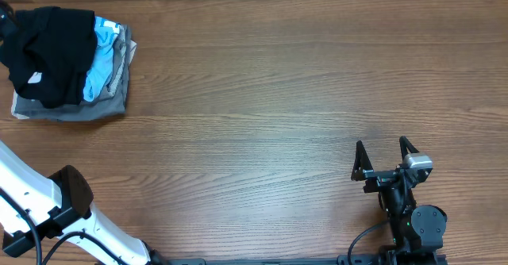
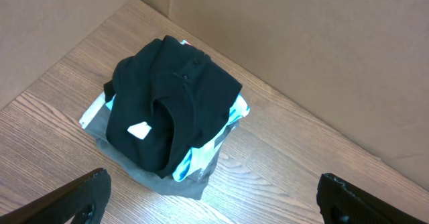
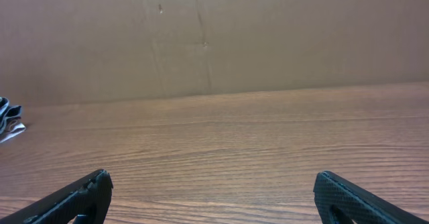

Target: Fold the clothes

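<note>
The black garment (image 1: 51, 51) lies bunched on top of a pile at the far left corner of the table, its small white label (image 1: 33, 78) showing. In the left wrist view the garment (image 2: 181, 96) is ahead of my left gripper (image 2: 213, 180), which is open, empty and hovers high above the table, back from the pile. The left gripper's jaws are out of the overhead frame. My right gripper (image 1: 381, 144) is open and empty near the front right of the table, far from the pile; its wrist view (image 3: 212, 177) shows only bare wood between the fingers.
Under the black garment lie a light blue T-shirt (image 1: 101, 59) and a folded grey-tan garment (image 1: 79, 108), both also in the left wrist view (image 2: 236, 111) (image 2: 181, 182). A cardboard wall (image 2: 301, 43) runs along the table's far edge. The left arm (image 1: 71, 209) crosses the front left corner.
</note>
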Robot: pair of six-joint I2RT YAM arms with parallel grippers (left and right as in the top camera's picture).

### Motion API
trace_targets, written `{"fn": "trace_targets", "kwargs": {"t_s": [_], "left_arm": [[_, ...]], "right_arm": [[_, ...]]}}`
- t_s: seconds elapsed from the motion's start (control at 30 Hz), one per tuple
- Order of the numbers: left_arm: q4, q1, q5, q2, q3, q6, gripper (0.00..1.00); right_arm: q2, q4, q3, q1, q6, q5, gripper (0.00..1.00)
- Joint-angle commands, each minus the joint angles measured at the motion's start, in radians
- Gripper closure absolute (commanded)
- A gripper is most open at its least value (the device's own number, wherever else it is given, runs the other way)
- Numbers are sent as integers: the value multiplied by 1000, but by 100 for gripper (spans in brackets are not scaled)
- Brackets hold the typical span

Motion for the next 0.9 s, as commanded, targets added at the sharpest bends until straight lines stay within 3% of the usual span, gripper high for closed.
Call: {"fn": "trace_targets", "kwargs": {"t_s": [0.0,0.87], "left_arm": [[-1,-2,8,3,2,22,0],[-1,-33,8,14,-5,22,0]], "right_arm": [[-10,5,-11,4,1,9,0],[-10,5,-11,4,0,9,0]]}}
